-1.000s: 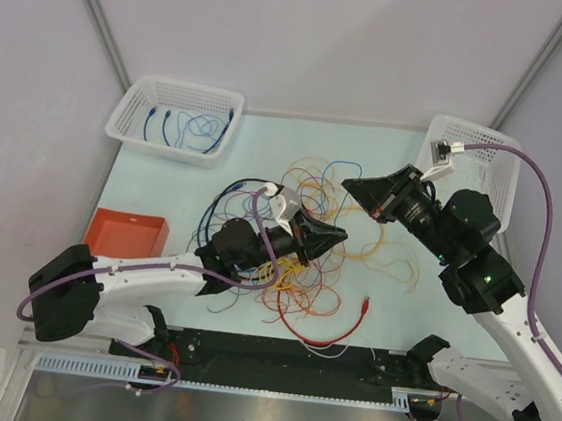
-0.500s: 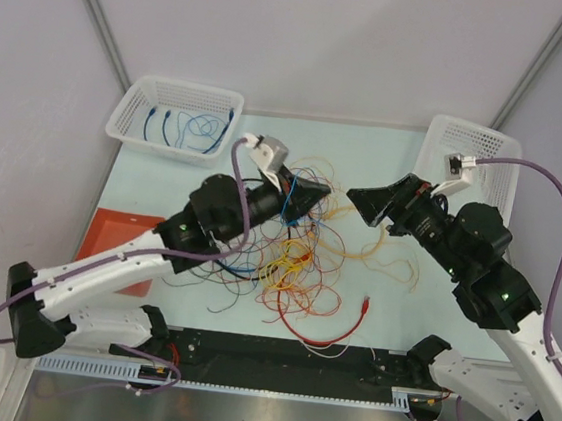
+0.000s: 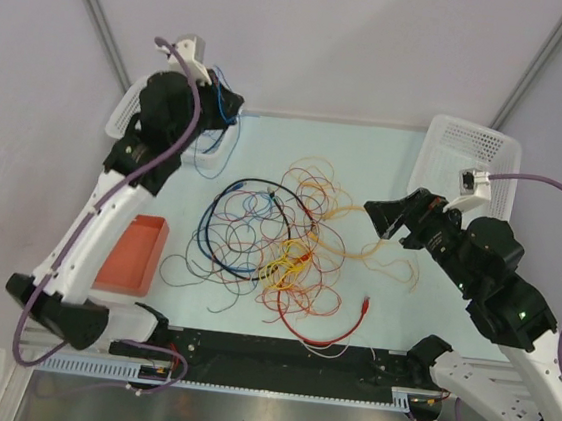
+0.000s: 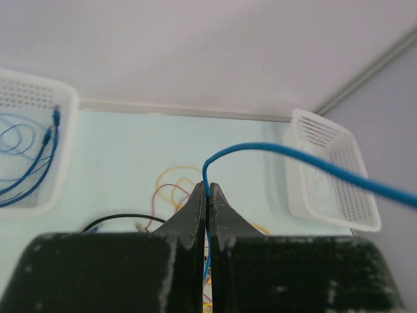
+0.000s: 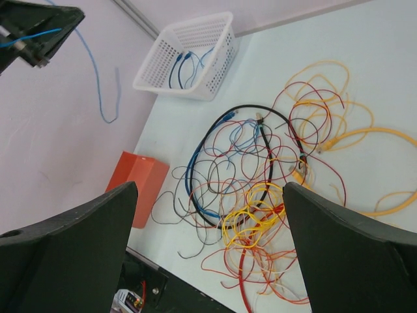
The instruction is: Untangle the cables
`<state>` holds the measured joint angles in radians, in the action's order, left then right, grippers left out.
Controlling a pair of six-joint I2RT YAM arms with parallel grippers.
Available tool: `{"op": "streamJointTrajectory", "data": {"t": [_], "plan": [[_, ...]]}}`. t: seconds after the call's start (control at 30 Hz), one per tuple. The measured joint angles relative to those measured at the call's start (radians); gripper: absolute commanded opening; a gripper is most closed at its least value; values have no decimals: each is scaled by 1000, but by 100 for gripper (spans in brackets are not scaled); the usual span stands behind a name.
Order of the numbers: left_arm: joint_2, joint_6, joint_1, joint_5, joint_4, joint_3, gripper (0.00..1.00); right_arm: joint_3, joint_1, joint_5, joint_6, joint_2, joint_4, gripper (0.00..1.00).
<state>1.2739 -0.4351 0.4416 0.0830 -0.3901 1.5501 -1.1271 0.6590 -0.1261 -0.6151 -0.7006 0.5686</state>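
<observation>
Top external view. Desk [image 3: 387, 161], pale green, carrying all loose items. White baskets stand at the two far corners: the left basket [image 5: 215, 65] holds a few blue cables, while the right basket [image 3: 437, 162] shows none. An orange tray [image 3: 131, 250] lies at the left edge.

The cables [image 3: 291, 262] form one loose heap at mid-desk, with red, yellow, orange, blue and black loops crossing one another. A black loop [image 3: 225, 190] rims the left side and a red cable [image 3: 318, 335] trails toward the near edge.

The left pincer [image 4: 207, 189] is high above the left basket and clenched on a single blue cable [image 4: 293, 152], which is nipped between the fingertips and arches away to the right. In the right wrist view its slack hangs in the air, apart from the heap. The right pincer [image 3: 376, 214] is released, jaws spread wide, holding nothing, and sits just beside the heap's right edge.

Handling, as judged: the cables look light, limp and smooth-sheathed, so a fingertip nip should suffice. They have no stiffness to push against and are likely to snag at crossings and drag neighbours along. The best hold is probably an outlying loop or a spot near a plug tip [image 3: 366, 302] at the heap's margin, rather than the dense yellow core.
</observation>
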Motion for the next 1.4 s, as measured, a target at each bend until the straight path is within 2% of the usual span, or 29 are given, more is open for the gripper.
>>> {"op": "streamJointTrajectory", "data": {"t": [0.07, 0.37, 0.63, 0.67, 0.7, 0.73, 0.8, 0.83, 0.87, 0.93, 0.97, 1.03, 1.17, 1.3, 1.4], "plan": [[90, -26, -84, -10, -58, 95, 0, 0, 0, -2, 7, 6, 3, 99], [383, -161, -345, -81, -127, 290, 0, 0, -2, 18, 36, -6, 3, 99], [613, -247, -434, -69, -40, 375, 0, 25, -6, -10, 76, -22, -4, 99], [646, -249, -434, -55, -34, 396, 3, 37, -9, -17, 79, -22, -8, 99], [679, -249, -433, -37, -26, 418, 12, 47, -11, -23, 85, -23, -10, 99], [709, -249, -433, -18, -17, 436, 33, 60, -14, -28, 90, -26, -16, 99], [759, -243, -433, 11, -6, 468, 44, 83, -18, -35, 97, -35, -22, 99], [783, -250, -433, 28, -3, 486, 57, 92, -21, -36, 98, -43, -25, 99], [806, -256, -433, 48, 0, 503, 64, 98, -24, -39, 100, -54, -28, 99], [825, -260, -433, 74, 5, 511, 89, 103, -31, -42, 100, -73, -31, 99], [829, -267, -434, 88, 3, 511, 93, 108, -35, -41, 100, -86, -38, 99], [829, -264, -434, 97, -2, 511, 100, 117, -42, -41, 100, -95, -43, 99], [766, -257, -429, 98, 13, 435, 100, 130, -48, -37, 100, -90, -50, 99], [535, -234, -395, 101, 37, 163, 100, 132, -49, -30, 97, -80, -58, 98], [273, -216, -310, 102, 90, -114, 100, 136, -49, -24, 96, -58, -58, 100]]}}
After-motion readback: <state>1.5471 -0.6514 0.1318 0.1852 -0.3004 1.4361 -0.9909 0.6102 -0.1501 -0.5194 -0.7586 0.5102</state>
